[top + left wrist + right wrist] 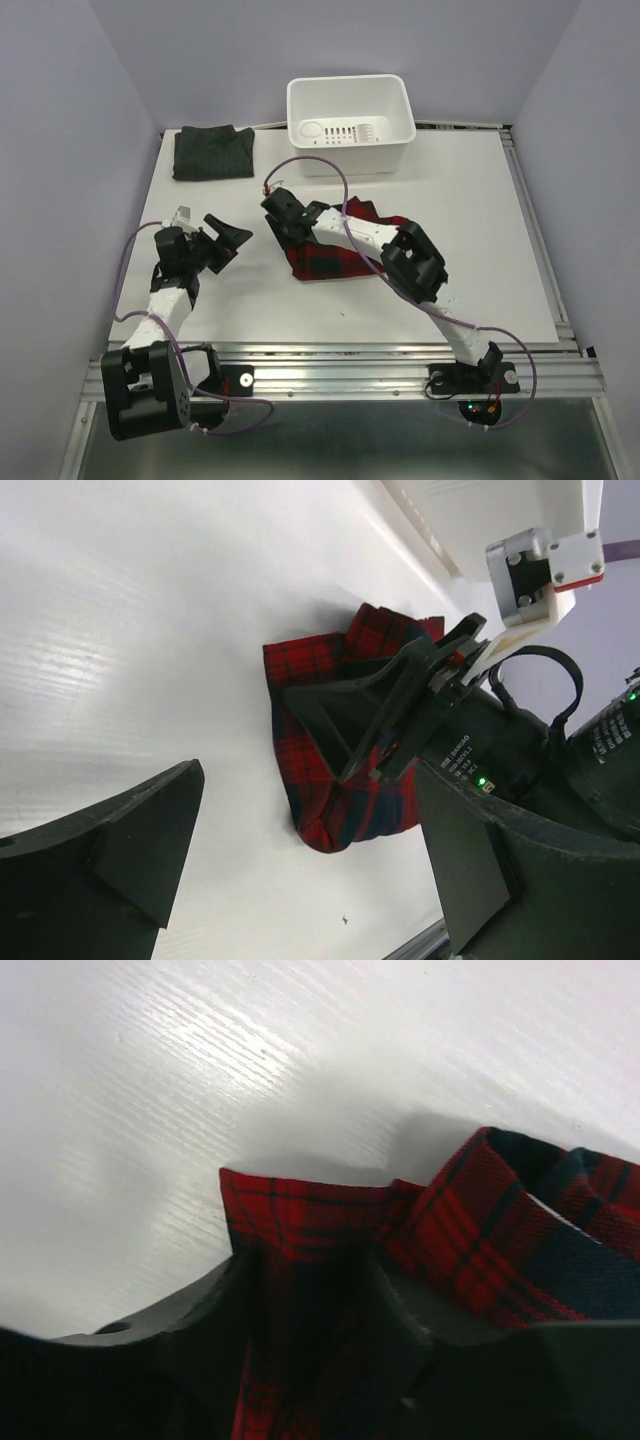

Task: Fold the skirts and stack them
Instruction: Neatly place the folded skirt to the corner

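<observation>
— Where is the plaid skirt (312, 265)?

— Near the middle of the table (460, 230), bunched under the right arm. From above, its long axis runs left to right, with the right end tipped a little toward the far side. I cannot tell which end is the waist.

— And the right gripper (305, 1300)?

— Its jaws are closing on a fold at the skirt's left end. In the wrist view the cloth fills the gap between the two fingers, and a red corner stands up off the table just beyond them.

— The left gripper (232, 240)?

— It hangs over bare table to the left of the plaid skirt, jaws spread wide, holding nothing, and it faces the cloth.

— The grey skirt (212, 153)?

— It lies folded flat in the far left corner of the table, well apart from both arms. Its long axis also runs left to right, along the far edge. The white tub (350, 160) sits just to its right, at the far edge.
</observation>
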`<state>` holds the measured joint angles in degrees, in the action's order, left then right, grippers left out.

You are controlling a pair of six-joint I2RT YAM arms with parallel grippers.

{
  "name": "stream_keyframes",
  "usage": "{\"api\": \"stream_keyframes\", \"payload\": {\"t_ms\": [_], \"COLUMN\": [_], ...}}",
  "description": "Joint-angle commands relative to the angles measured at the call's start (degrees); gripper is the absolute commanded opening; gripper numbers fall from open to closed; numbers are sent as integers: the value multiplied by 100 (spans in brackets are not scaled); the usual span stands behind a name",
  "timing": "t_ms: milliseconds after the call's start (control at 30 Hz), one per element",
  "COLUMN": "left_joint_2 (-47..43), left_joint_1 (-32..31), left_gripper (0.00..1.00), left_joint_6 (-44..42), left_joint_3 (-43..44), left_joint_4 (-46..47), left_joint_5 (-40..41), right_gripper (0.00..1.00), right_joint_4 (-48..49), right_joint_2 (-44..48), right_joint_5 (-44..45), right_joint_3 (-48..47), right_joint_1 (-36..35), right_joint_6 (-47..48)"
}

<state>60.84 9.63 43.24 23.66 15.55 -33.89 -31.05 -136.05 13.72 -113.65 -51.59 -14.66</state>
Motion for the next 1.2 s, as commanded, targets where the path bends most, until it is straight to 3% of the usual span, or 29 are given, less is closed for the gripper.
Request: {"api": "stream_keyframes", "payload": {"t_ms": [0,167,267,333,500,733,933,1167], "left_joint_2": [-213,-301,-231,5,831,1018,1211,1237], "left_joint_1": [-250,-891,-1673,-2077,-2264,-2334,-2597,-2764], "left_gripper": [97,96,96,96,97,98,99,98], "left_joint_6": [-185,51,439,518,413,290,852,1248], "left_joint_3": [-247,-511,-792,-793,-389,-309,-555,-494], "left_joint_4": [176,553,1315,1817,1934,2031,3592,3806], "left_joint_5": [-214,-145,170,356,593,752,691,1033], "right_gripper": [46,13,1,1,1,1,1,1], "right_joint_4": [-314,-174,63,169,284,283,283,301], "right_joint_2": [-475,-133,245,481,790,1115,1160,914], "right_joint_5": [273,-263,-536,-598,-923,-1310,-1776,-1749], "right_joint_3": [-26,70,123,149,264,273,229,-140], "right_joint_1": [18,79,79,131,184,290,343,510], "right_joint_6": [-178,-363,-398,-476,-731,-995,-1302,-1821]}}
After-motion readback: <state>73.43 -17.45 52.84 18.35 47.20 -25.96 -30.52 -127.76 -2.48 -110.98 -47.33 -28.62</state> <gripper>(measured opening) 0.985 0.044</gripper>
